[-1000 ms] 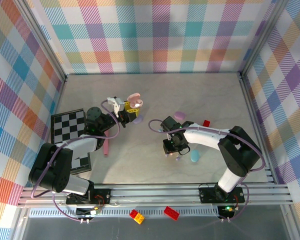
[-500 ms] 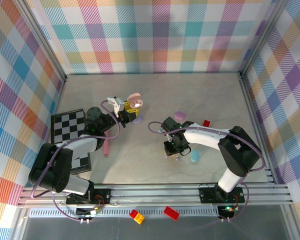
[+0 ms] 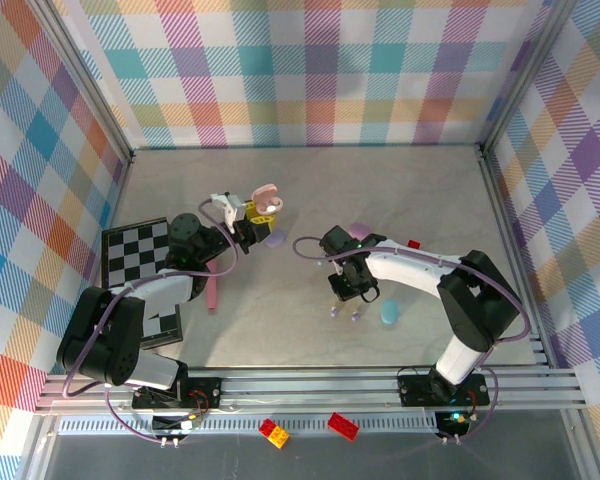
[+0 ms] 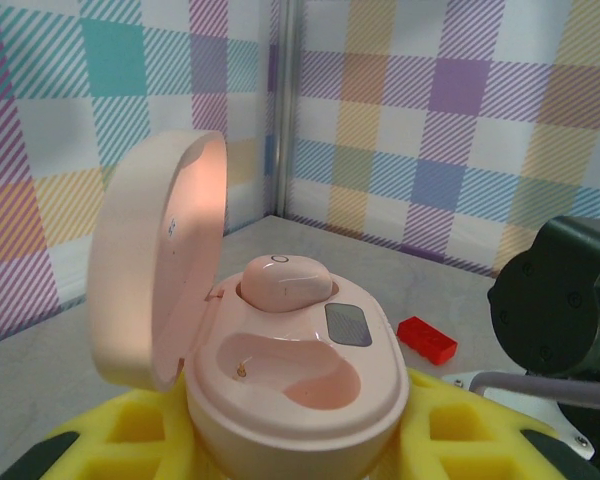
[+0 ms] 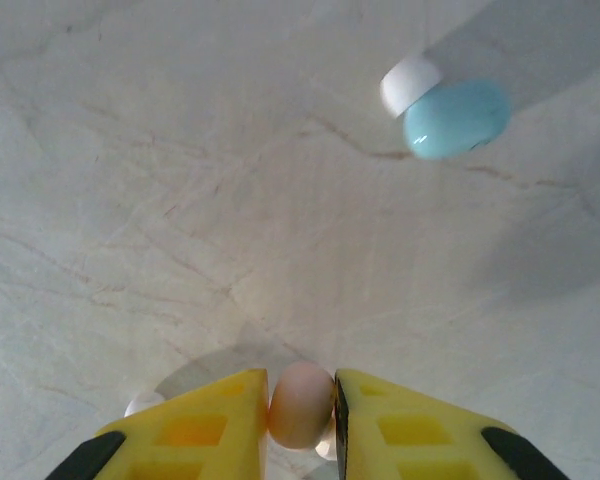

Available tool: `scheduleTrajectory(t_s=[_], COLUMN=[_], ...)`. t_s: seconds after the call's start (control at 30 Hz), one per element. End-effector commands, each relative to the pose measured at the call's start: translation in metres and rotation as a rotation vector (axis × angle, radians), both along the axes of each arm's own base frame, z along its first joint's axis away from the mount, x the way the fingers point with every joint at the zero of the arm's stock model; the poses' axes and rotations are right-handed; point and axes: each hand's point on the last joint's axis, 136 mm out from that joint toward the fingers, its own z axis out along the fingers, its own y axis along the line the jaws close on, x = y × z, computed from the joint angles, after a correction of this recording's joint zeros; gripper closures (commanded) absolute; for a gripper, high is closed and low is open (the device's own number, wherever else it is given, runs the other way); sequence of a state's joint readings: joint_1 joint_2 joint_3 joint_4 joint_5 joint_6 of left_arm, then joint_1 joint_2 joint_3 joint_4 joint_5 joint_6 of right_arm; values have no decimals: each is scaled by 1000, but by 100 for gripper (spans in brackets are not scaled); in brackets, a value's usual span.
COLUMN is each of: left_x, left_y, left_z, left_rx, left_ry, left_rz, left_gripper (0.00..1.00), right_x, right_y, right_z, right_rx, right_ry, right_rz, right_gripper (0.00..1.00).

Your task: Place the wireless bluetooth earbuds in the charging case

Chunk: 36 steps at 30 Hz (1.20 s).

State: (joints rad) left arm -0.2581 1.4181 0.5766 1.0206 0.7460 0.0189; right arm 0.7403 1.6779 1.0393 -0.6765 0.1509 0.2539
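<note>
Marbled grey tabletop (image 3: 430, 190), pastel plaid walls (image 3: 320, 70), left gripper (image 3: 252, 225) clamped on open pink oval plastic charging case (image 4: 300, 385), pink earbud (image 4: 285, 282) seated inside, right gripper (image 3: 346, 290) pinching second pink earbud (image 5: 300, 405), teal stemmed earbud (image 5: 455, 115) lying nearby on tabletop.

Two pink earbuds (image 4: 285, 280) (image 5: 300, 403), two lavender earbuds (image 3: 334, 312) (image 3: 355, 315), one open pink case (image 4: 310, 425), two red bricks (image 3: 413, 244) (image 3: 343, 425), one yellow-and-red brick (image 3: 273, 432), one checkerboard (image 3: 135, 252), one pink stick (image 3: 212, 292).

Pink charging case (image 4: 310, 400), lid open to the left, clamped between yellow fingers (image 4: 120, 445). One pink earbud (image 4: 285, 282) seated in its far well. Red brick (image 4: 427, 340) lies beyond, to the right.
</note>
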Motion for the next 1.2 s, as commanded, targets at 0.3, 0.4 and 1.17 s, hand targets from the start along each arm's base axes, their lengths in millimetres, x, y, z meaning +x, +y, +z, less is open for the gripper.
scheduleTrajectory(t_s=[0.3, 0.4, 1.17], left_x=[5, 6, 32], left_y=[20, 21, 54], left_z=[11, 11, 7], left_rx=[-22, -22, -31], left_ry=[-45, -48, -3], left_rz=[56, 62, 228], left_gripper=[67, 67, 67], right_x=[21, 23, 27], right_y=[-23, -25, -23], right_z=[-17, -20, 12], right_rx=[-100, -118, -455], right_ry=[52, 59, -176], right_rz=[62, 75, 33], right_gripper=[75, 74, 60])
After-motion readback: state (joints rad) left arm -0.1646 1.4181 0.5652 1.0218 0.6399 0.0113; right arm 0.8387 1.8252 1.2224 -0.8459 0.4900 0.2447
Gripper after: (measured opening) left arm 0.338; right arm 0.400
